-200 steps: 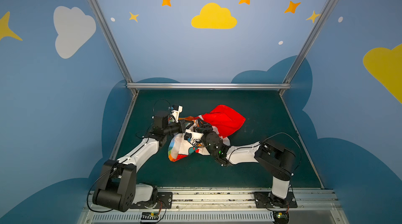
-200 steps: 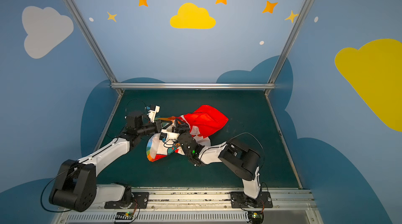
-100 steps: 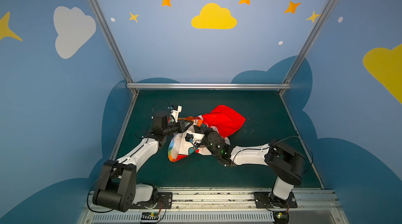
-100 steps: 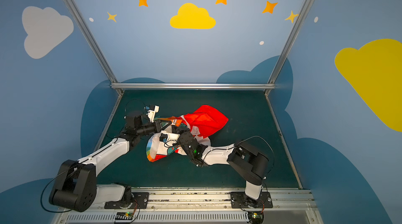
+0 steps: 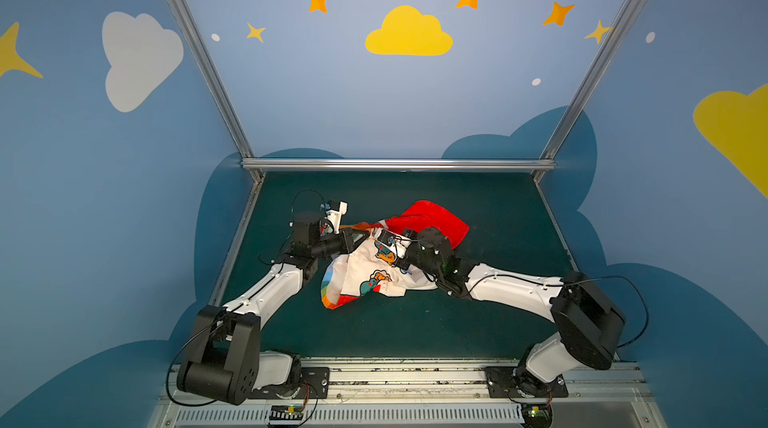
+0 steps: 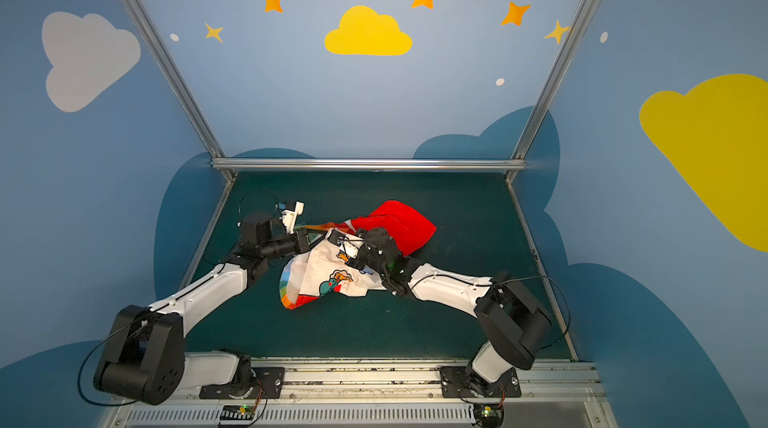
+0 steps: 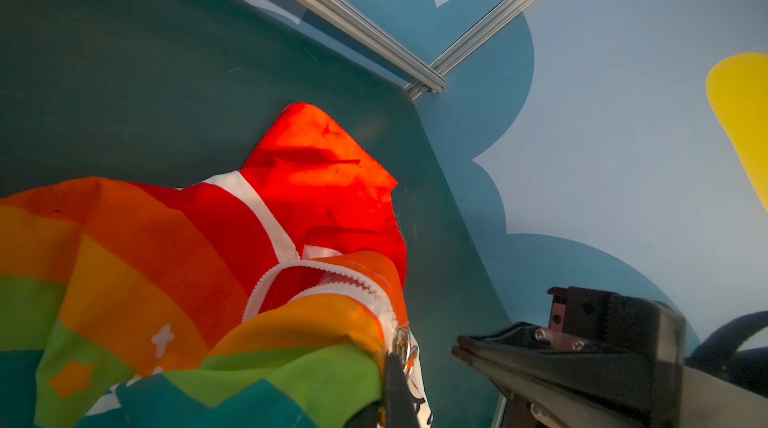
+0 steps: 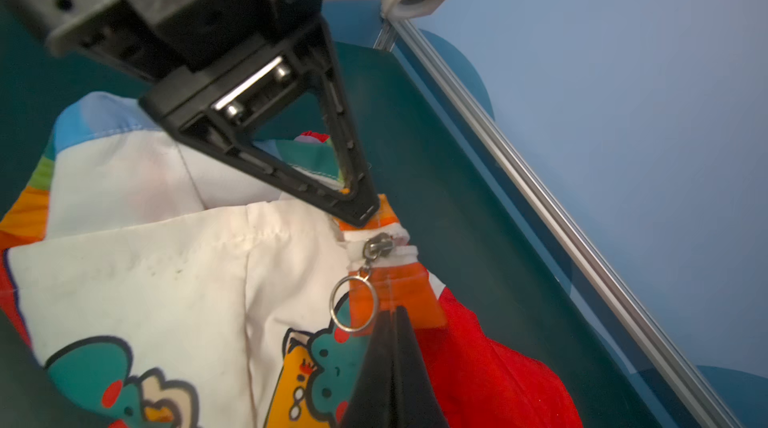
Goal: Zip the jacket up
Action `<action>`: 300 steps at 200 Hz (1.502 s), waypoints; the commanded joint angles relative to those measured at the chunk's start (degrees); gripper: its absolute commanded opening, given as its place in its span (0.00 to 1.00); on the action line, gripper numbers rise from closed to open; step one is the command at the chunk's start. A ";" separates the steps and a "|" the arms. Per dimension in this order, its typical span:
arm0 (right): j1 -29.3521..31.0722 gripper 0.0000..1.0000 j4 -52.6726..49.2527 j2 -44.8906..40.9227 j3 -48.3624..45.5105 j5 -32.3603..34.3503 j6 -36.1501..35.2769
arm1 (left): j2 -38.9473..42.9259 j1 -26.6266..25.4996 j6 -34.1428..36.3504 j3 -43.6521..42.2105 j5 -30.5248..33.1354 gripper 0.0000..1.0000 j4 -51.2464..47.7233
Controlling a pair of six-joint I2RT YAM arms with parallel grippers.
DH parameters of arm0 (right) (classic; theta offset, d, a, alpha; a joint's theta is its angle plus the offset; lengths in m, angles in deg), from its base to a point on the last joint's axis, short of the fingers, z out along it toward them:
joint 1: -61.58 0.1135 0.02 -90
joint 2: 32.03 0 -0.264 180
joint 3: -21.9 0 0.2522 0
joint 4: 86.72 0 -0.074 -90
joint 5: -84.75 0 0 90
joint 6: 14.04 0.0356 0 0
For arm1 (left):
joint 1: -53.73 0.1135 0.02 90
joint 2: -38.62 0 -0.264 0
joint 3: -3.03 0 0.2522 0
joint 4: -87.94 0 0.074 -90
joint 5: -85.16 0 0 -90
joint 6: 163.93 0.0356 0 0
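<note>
You have barely begun the zip. The jacket [image 5: 365, 276] lies crumpled in the middle of the tabletop [image 5: 415, 330], white lining up and red part toward the back. In the right wrist view the slider [image 8: 378, 246] sits down at the hem end. In the left wrist view the teeth [image 7: 332, 270] beyond it gape apart in a loop, so by my reading nearly the whole run is left to close.

Your left tool [image 8: 357, 207] is clenched on the orange hem edge just beside the slider, anchoring it. Your right tool [image 8: 392, 315] has its fingertips pressed together right at the rim of the ring [image 8: 353, 303]. You cannot tell from these views whether the ring is actually caught or only touched.

In both top views your arms reach in low from the front rail, forearms nearly flat over the tabletop. The left tool [image 5: 353, 236] points across and the right wrist lies over the lining, so the tools meet almost tip to tip.
</note>
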 commanded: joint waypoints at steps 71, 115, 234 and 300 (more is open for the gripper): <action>2.81 0.47 0.12 1.80 1.63 0.48 -3.22 | 0.13 0.24 -0.78 0.27 -0.78 0.03 0.79; 2.57 0.44 1.23 4.01 2.88 2.02 -3.09 | 0.33 0.21 -0.92 0.20 -0.74 0.03 0.74; 0.89 0.25 4.30 7.28 4.52 3.17 -2.74 | 0.80 0.24 -1.45 -0.28 -0.66 0.03 1.08; 0.58 0.00 1.17 5.15 4.43 1.32 -1.58 | 0.81 0.19 -0.68 -0.93 -0.15 0.03 0.56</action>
